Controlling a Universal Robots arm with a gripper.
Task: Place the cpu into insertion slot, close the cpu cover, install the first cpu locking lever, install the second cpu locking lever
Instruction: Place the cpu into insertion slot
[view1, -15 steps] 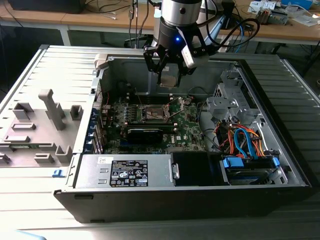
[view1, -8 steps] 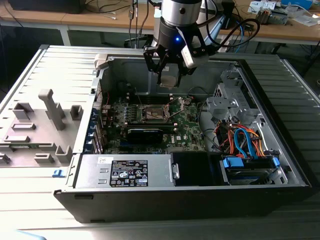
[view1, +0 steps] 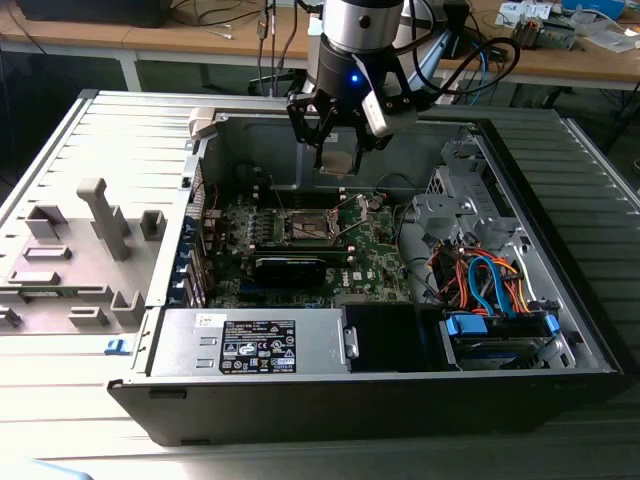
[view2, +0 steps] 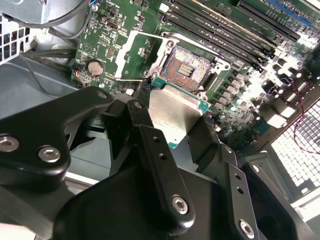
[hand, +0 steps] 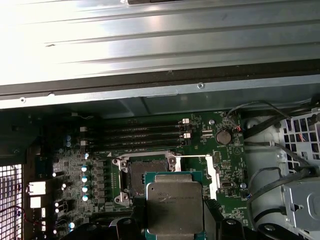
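The black two-fingered gripper (view2: 175, 127) is clamped on the cpu (view2: 172, 107), a small flat square chip with a pale silvery-grey metal face and a green edge. One black finger (view2: 150, 135) presses each of two opposite sides. The chip hangs in the air just short of the insertion slot (view2: 186, 67), a small square socket with a dark centre and a silver metal rim, and it is not seated. The slot lies bare. Beside the slot, the cpu cover (view2: 126, 60), a thin silver metal frame plate with a square window, is swung open. Both wrist views show the chip against the slot's near edge. Around the slot spreads the green circuit board (view1: 375, 255). Long black memory slots (hand: 142, 135) run just past the insertion slot. In the exterior view the gripper hovers high over the slot inside the open grey-and-black metal computer case (view1: 400, 400).
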